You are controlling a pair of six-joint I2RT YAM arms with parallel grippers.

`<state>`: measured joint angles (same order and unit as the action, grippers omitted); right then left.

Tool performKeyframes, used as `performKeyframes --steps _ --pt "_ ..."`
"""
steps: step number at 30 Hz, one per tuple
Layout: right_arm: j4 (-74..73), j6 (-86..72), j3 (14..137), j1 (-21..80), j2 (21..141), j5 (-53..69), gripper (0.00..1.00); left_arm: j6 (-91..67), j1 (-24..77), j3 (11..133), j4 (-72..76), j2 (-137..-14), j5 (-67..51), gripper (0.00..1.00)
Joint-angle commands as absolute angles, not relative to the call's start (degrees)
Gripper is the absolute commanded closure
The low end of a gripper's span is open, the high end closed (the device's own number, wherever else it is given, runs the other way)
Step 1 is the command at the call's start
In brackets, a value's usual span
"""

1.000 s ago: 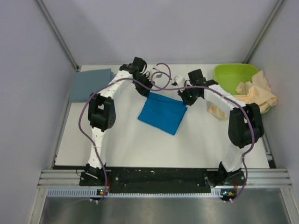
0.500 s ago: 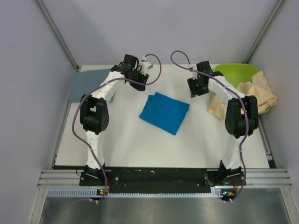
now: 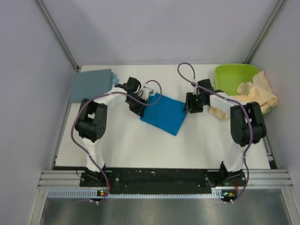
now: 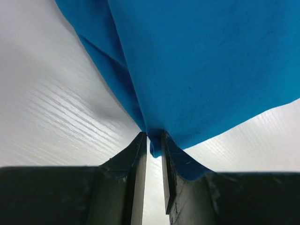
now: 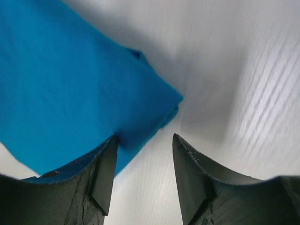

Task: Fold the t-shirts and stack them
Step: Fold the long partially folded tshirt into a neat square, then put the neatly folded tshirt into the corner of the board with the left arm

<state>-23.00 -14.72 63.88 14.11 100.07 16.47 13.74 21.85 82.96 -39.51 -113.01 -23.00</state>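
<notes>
one bright blue t-shirt, folded, lying flat mid-surface. soft, light, limp; likely to sag and slide, so take hold at the corners. left pincer: nipped onto its edge. right pincer: agape over the opposite corner, nothing held.

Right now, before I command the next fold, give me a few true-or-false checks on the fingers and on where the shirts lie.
1. The left fingers pinch an edge of the blue t-shirt. True.
2. The right fingers are shut on that shirt. False: they stand open at its corner.
3. The grey-blue folded stack lies at the far left of the table. True.
4. The cream-peach shirt lies folded on that stack. False: it is crumpled at the far right, by the green tub.
</notes>
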Motion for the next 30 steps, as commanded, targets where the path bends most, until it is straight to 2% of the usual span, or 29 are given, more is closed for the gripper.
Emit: performKeyframes --steps 1,8,11,16,20,21,26,27,30 --pt "-16.86 -17.76 72.75 14.50 108.08 17.14 0.51 15.12 22.24 78.76 -39.37 -111.63 -20.31 0.77" --pt "-22.58 -14.42 85.50 14.50 117.33 14.06 0.53 17.31 22.24 69.62 -38.23 -106.18 -15.65 0.75" --pt "-24.95 -11.26 90.60 14.50 119.00 14.42 0.49 18.37 22.06 69.34 -40.69 -102.94 -18.88 0.72" --pt "-26.54 -9.75 89.57 14.06 112.70 7.93 0.45 10.23 20.66 73.47 -35.88 -96.16 -23.30 0.52" --pt "-26.37 -12.38 82.55 14.06 106.27 8.25 0.43 -3.65 20.21 75.67 -25.86 -97.81 -22.40 0.34" --pt "-26.28 -13.35 80.70 14.06 105.48 10.09 0.42 -6.65 20.30 76.28 -23.84 -99.48 -23.72 0.25" --pt "-22.60 -17.75 71.83 14.06 102.31 14.50 0.42 -14.23 20.30 80.59 -21.45 -108.27 -24.53 0.11" --pt "-21.02 -18.28 70.33 14.06 101.78 14.85 0.42 -15.20 20.30 81.03 -21.01 -109.59 -24.26 0.04" --pt "-20.39 -18.46 69.17 14.06 102.13 15.64 0.42 -17.57 20.30 82.87 -20.39 -112.93 -24.26 0.01"
